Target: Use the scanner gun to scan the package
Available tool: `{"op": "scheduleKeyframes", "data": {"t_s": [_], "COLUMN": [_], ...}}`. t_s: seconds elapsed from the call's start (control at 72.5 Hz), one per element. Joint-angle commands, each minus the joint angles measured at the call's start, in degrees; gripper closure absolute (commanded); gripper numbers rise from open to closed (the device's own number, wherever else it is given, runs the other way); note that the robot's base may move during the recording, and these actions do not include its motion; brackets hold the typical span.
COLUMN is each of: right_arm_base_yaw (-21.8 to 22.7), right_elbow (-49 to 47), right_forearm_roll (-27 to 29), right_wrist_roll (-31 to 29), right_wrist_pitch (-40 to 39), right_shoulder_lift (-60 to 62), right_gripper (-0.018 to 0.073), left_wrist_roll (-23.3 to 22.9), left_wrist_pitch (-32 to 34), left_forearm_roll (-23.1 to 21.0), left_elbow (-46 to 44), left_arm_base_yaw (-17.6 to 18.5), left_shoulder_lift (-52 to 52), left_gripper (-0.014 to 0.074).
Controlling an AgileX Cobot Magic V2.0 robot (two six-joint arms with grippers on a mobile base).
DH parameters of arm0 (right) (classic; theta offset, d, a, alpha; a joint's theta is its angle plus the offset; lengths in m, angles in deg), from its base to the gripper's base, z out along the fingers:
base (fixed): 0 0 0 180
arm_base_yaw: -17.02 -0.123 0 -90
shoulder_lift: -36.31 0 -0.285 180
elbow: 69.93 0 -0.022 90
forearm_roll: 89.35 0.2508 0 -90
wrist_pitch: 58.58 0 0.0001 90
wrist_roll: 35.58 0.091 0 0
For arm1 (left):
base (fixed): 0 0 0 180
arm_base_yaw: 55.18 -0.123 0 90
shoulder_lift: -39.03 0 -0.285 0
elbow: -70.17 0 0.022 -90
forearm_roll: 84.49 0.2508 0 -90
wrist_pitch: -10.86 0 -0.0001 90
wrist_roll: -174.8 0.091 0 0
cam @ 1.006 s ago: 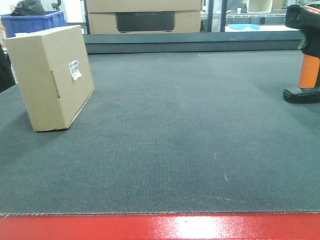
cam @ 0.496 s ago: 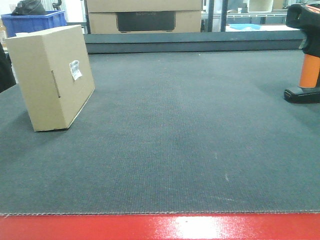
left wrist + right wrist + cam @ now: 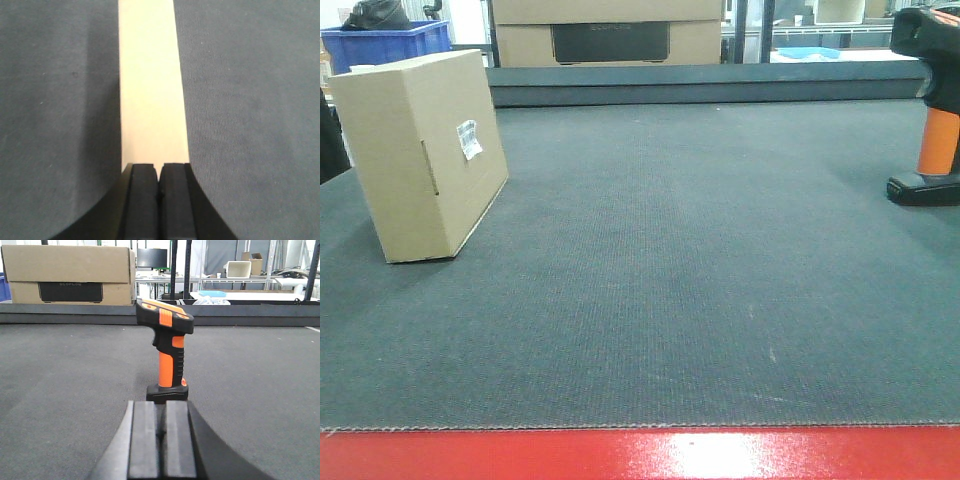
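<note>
The package [image 3: 420,155], a plain brown box with a small white label [image 3: 468,139], stands on edge at the left of the grey mat. Seen from the left wrist, its narrow pale top face [image 3: 150,85] runs straight ahead of my left gripper [image 3: 160,167], which is shut with nothing between its fingers. The scanner gun [image 3: 935,110] stands upright on its black base at the far right. In the right wrist view the scanner gun [image 3: 167,357] stands just beyond my right gripper [image 3: 161,405], shut and empty. Neither gripper shows in the front view.
Large brown cartons with a dark panel [image 3: 610,40] sit behind a raised dark ledge [image 3: 700,85] at the back. A blue crate [image 3: 390,42] stands at the back left. A red table edge [image 3: 640,455] runs along the front.
</note>
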Motion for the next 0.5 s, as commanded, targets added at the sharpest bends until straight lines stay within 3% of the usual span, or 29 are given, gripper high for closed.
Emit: {"op": "scheduleKeyframes", "data": {"t_s": [0.0, 0.248, 0.331, 0.483], "right_arm_base_yaw": [0.1, 0.1, 0.1, 0.1], "right_elbow": [0.0, 0.0, 0.0, 0.0], "right_forearm_roll": [-0.5, -0.5, -0.5, -0.5], "right_wrist_roll": [-0.2, -0.2, -0.2, -0.2], "right_wrist_pitch": [-0.9, -0.9, -0.9, -0.9], "right_shoulder_lift": [0.1, 0.1, 0.1, 0.1], "right_gripper": [0.0727, 0.0727, 0.0727, 0.0727], "left_wrist_roll": [-0.6, -0.8, -3.7, -4.8], "left_wrist_pitch": [-0.5, -0.3, -0.2, -1.2], "left_forearm_roll": [1.0, 1.2, 2.1, 4.4], "left_elbow": [-1.8, -2.0, -2.0, -2.0], "left_arm_base_yaw": [1.0, 3.1, 3.1, 3.1], "left_shoulder_lift": [1.7, 3.8, 5.0, 7.8], "left_gripper": [0.0629, 0.0091, 0.002, 0.0016]}}
